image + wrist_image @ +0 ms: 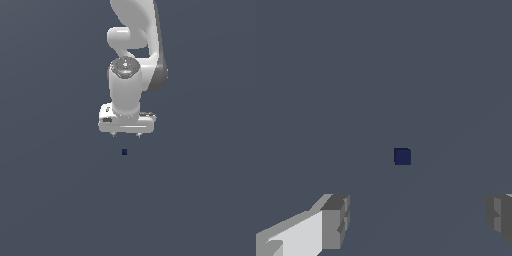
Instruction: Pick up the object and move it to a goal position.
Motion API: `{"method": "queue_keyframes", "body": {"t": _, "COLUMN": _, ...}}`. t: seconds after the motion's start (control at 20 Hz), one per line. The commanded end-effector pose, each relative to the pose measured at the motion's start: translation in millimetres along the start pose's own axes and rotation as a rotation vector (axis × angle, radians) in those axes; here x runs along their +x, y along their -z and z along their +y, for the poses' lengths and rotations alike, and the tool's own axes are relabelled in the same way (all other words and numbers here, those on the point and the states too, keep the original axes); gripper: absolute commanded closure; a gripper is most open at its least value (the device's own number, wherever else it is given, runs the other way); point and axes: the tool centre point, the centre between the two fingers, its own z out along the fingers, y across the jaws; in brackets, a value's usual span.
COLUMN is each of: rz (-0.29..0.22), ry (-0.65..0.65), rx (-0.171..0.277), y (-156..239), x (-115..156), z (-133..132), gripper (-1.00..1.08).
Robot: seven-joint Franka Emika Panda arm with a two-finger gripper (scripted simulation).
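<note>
- The object [124,152], a tiny dark navy-blue cube, sits alone on the flat grey surface [50,200], clear of the arm and untouched.
- In the exterior view the gripper [126,135] hangs from the white arm [131,50], pointing downward, with the cube just below its fingertips in the picture and close to its centre line.
- The jaws stand wide apart and hold nothing. In the wrist view one grey finger pad [336,220] shows at one side of the frame and the other at the opposite edge, with bare surface between them.
- In the wrist view the cube [402,156] lies ahead of the fingers, roughly between their two lines and nearer neither by much; it is not yet between the pads.
- Whether the fingertips are level with the cube or higher cannot be told from these views.
- No edge of the surface appears in either view; the grey ground runs unbroken to all frame borders.
- Open ground surrounds the cube on every side.
</note>
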Motion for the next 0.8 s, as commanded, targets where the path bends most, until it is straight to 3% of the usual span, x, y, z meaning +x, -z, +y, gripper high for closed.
{"method": "queue_keyframes", "body": {"t": 0.0, "rz": 0.0, "ry": 0.0, "rx": 0.0, "y": 0.0, "x": 0.0, "z": 0.0, "gripper": -0.92}}
{"method": "queue_keyframes", "body": {"t": 0.75, "rz": -0.021, "ry": 0.053, "rx": 0.004, "y": -1.1, "x": -7.6, "z": -8.2, "gripper": -0.92}}
